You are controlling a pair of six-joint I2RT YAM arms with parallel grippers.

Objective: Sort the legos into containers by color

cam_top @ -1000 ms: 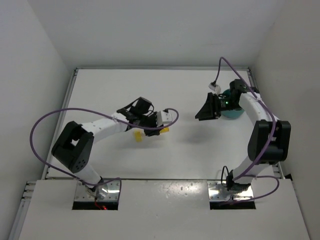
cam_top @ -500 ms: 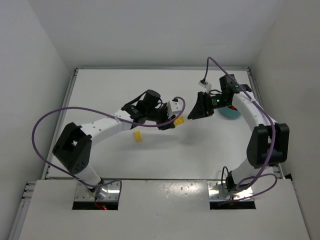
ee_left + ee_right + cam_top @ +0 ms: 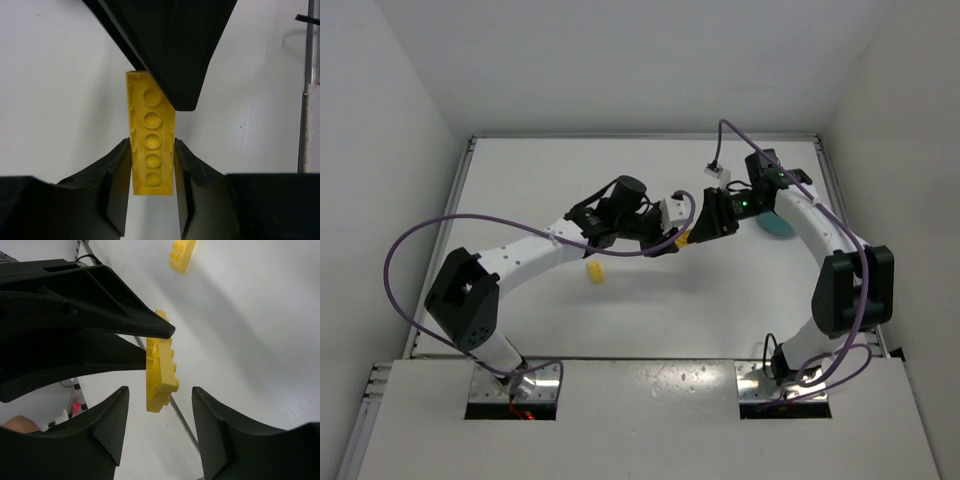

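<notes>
a loose yellow brick (image 3: pixel 595 272) lies on the table (image 3: pixel 520 180), left of both grippers. the left gripper (image 3: pixel 670 236) is clamped on a yellow plate (image 3: pixel 151 150). a right finger hides the plate's far end in the left wrist view. the right gripper (image 3: pixel 160 395) is spread wide to either side of the plate, with gaps showing. the teal bowl (image 3: pixel 783 229) is mostly hidden behind the right arm, so its compartments can't be made out.
</notes>
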